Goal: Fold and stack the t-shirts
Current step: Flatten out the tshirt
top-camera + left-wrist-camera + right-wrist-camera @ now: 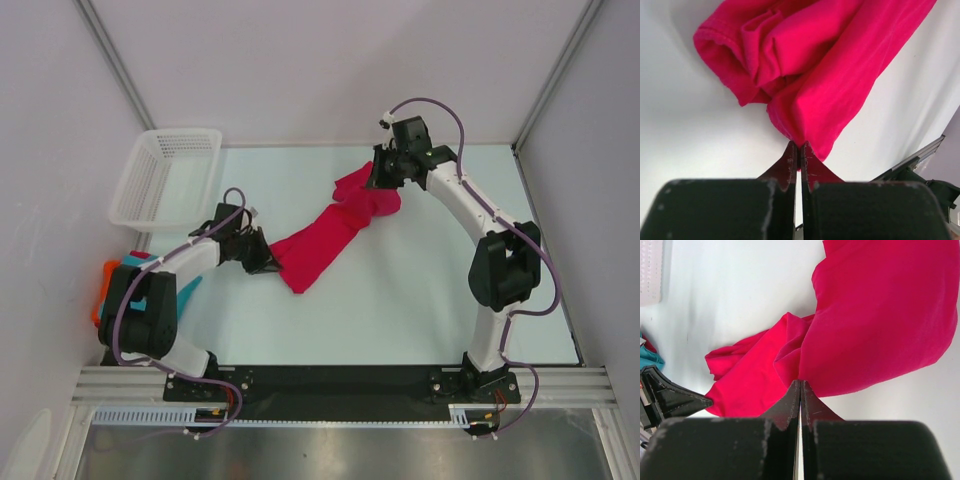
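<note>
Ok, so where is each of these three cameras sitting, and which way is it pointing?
Top external: above and behind the arms, looking down on the table, both arms, the crimson t-shirt and the white basket.
Left wrist: on the left arm, low over the table, looking along its own shut jaws at the shirt end they pinch.
Right wrist: on the right arm, looking along its own shut jaws, pinching the shirt's far end; basket at upper left.
Shared: all three show the crimson t-shirt.

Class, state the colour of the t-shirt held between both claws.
The t-shirt is plain crimson-pink; right wrist view shows it best.
</note>
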